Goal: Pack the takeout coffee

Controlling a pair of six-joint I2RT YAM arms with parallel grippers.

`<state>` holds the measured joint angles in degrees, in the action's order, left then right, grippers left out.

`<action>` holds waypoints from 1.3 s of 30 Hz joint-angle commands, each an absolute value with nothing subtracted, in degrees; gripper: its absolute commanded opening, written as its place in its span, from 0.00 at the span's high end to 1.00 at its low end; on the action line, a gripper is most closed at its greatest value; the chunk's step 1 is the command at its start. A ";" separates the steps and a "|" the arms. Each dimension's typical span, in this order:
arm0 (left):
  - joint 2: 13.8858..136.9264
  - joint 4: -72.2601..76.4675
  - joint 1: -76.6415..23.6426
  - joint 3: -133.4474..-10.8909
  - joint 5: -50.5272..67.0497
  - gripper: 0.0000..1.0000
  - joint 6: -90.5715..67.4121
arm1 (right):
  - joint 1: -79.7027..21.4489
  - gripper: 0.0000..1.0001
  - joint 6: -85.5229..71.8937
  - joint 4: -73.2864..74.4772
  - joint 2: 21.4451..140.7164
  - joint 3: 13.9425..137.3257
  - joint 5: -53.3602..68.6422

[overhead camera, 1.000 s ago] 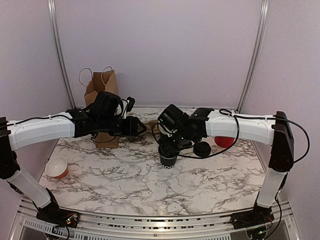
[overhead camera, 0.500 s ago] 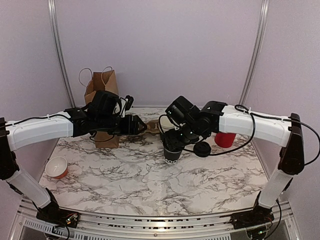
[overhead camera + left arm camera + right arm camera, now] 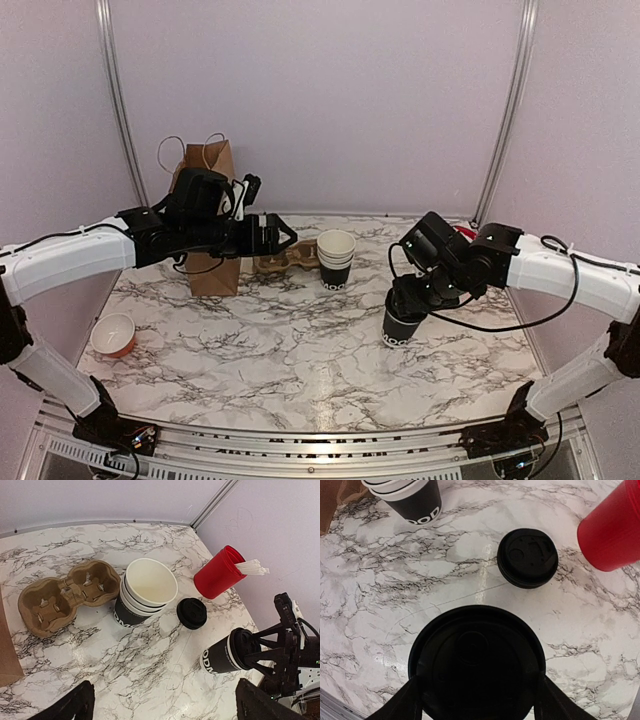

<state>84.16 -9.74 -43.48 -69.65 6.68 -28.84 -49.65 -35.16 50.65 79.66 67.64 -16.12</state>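
Observation:
The takeout coffee (image 3: 400, 328), a black cup with white lettering and a black lid (image 3: 476, 665), is at the right front of the marble table (image 3: 250, 350). My right gripper (image 3: 412, 300) is shut on its lid rim from above, one finger on either side. Whether the cup rests on the table I cannot tell. The left wrist view has the cup (image 3: 222, 655) at lower right. My left gripper (image 3: 277, 236) hangs open and empty beside the brown paper bag (image 3: 208, 200), pointing at the cardboard cup carrier (image 3: 285, 260).
A stack of lidless white-rimmed cups (image 3: 335, 258) stands next to the carrier (image 3: 67, 595). A loose black lid (image 3: 527, 557) and a red cup (image 3: 612, 532) with white sticks lie behind the coffee. An orange bowl (image 3: 113, 333) sits at front left.
My right arm has carried the coffee from beside the carrier to the right front. My left gripper has opened wide.

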 commanded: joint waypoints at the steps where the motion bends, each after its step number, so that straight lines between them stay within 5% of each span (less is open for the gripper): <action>1: 82.36 -10.44 -42.98 -71.92 5.72 0.01 -27.66 | -45.45 0.42 -38.58 53.64 73.18 62.42 -17.86; 14: 82.12 -10.40 -42.80 -71.77 6.08 0.01 -27.62 | -31.91 0.42 -39.56 54.21 61.98 50.19 -20.39; 39: 80.68 -10.42 -42.71 -70.71 6.00 0.01 -27.89 | -31.64 0.19 -38.17 54.67 61.97 53.60 -19.15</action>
